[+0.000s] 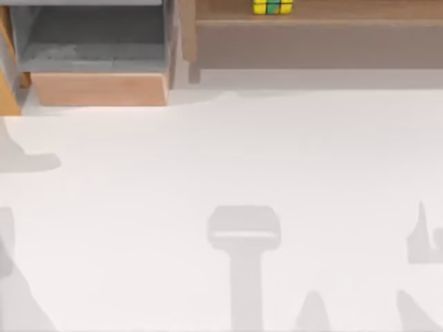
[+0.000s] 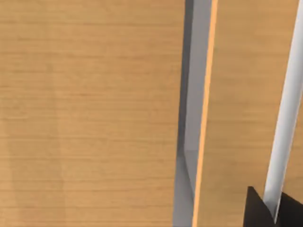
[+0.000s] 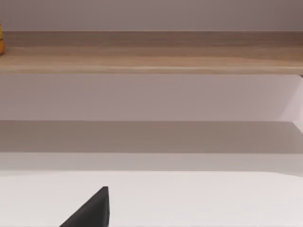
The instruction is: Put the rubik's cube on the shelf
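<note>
Only the right claw sits back from the work; the left is at a silver handle. Left claw (image 2: 265, 213) shows just dark finger tips in the left wrist view, close to a wooden panel (image 2: 94, 113), and I cannot tell if it is spread or pressed together. Going right, the grey box (image 1: 97, 41) is at the back left of the white table (image 1: 221, 173). Next comes the shelf (image 1: 318, 14), running long from left to right. The rubik's cube (image 1: 272, 6) already sits on top of it. Right claw (image 3: 92, 210) faces the shelf front from well back. The cube lies up and off to one side of it, and looks nearer this arm. It holds nothing that I can see, and I cannot tell its spread. To me the job looks done.
</note>
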Controlling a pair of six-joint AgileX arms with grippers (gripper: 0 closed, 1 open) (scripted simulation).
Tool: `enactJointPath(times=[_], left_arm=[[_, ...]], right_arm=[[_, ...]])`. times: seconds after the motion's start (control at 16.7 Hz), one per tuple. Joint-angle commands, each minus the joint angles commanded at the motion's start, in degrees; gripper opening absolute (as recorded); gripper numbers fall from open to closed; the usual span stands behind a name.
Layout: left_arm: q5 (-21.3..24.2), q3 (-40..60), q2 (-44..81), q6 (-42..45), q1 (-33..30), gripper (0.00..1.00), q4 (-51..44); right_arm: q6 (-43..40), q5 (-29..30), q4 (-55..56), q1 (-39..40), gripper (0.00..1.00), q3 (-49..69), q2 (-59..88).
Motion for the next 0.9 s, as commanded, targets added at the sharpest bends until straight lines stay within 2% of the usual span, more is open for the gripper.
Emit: enactJointPath(times=[0.18,0.54,0.84,0.9], left_arm=[[0.5,-2.3,-1.2,-0.1,-0.6,0.0,1.4],[3.4,-16.6,-7.5,0.0,-3.3,0.0,8.6],[3.8,-18.3,-8.5,0.0,-3.7,0.0,9.8],[3.8,-18.3,-8.5,0.0,-3.7,0.08,9.8]], right_arm=[[0.0,0.0,0.0,0.0,1.0,0.0,0.0],[0.0,0.0,0.0,0.0,1.0,0.0,0.0],[0.0,0.0,0.0,0.0,1.0,0.0,0.0],[0.0,0.0,0.0,0.0,1.0,0.0,0.0]])
